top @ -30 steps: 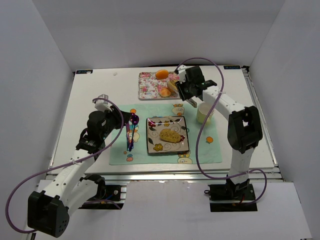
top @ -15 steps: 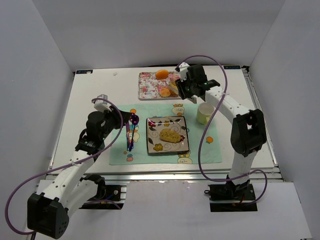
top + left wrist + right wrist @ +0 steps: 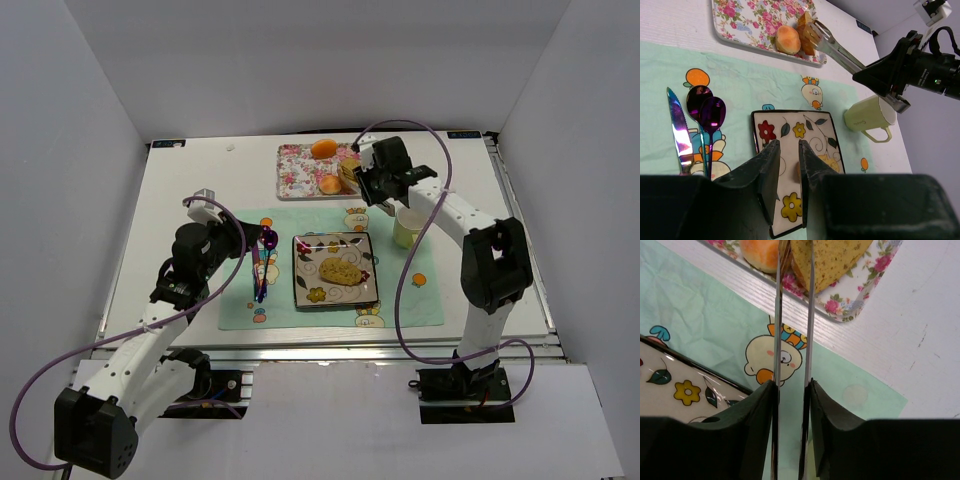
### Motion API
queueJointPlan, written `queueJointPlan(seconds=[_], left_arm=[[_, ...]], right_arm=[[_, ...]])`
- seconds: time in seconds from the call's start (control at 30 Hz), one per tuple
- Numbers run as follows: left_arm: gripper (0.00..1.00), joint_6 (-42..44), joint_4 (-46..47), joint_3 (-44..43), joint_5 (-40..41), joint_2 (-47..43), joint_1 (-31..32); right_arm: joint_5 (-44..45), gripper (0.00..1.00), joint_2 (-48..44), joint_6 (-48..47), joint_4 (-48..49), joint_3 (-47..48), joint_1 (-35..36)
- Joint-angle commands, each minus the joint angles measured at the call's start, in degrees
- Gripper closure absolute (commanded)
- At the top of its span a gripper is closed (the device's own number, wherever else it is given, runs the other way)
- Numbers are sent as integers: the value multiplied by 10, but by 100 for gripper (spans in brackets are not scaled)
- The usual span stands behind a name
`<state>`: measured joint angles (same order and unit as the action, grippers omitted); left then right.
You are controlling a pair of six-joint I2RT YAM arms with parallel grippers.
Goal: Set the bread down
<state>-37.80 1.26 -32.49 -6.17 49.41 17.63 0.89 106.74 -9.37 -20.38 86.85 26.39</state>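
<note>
The oval speckled loaf (image 3: 340,271) lies on the square patterned plate (image 3: 308,290). The tan wedge slice (image 3: 347,172) is at the right end of the floral tray (image 3: 298,168), pinched between the tips of metal tongs (image 3: 810,315). It also shows in the right wrist view (image 3: 832,257) and the left wrist view (image 3: 805,31). My right gripper (image 3: 372,186) (image 3: 792,385) is shut on the tongs' handles. My left gripper (image 3: 240,240) (image 3: 789,147) hangs over the placemat by the plate's left side, its jaws a narrow gap apart with nothing between them.
An orange fruit (image 3: 323,148) and a small peach-coloured round bread roll (image 3: 329,184) sit on the floral tray. A pale cup (image 3: 405,230) stands right of the plate. A knife and spoons (image 3: 262,265) lie on the green placemat (image 3: 405,300) left of the plate.
My right arm has shifted slightly, now partly over the cup, with the tongs still on the wedge at the tray. The left arm has barely moved.
</note>
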Motion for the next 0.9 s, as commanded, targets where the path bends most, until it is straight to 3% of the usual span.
queueJointPlan(seconds=[0.0,0.2,0.3,0.43,0.6,0.7,0.87], left_arm=[[68,4,1,-4,6,-7,-1],[68,7,-1,-6,8,-6,-1],[68,6,0,-6,9,-7,-1],[68,5,1,-8,8,-6,-1],[68,7,1,-12,5,-2,-1],[68,7,3,-13,5,-2,-1],[68,4,6,-7,4,-6,-1]], right_arm=[[26,63,-6,3,18,-5,5],[20,78,-9,1,13,-5,4],[-3,92,-39,0,12,-1,3],[-44,100,-109,-9,17,-7,-1],[-120,100,-202,-46,16,-91,-1],[-226,100,-271,-107,-38,-168,0],[-261,100,-404,-243,-138,-290,0]])
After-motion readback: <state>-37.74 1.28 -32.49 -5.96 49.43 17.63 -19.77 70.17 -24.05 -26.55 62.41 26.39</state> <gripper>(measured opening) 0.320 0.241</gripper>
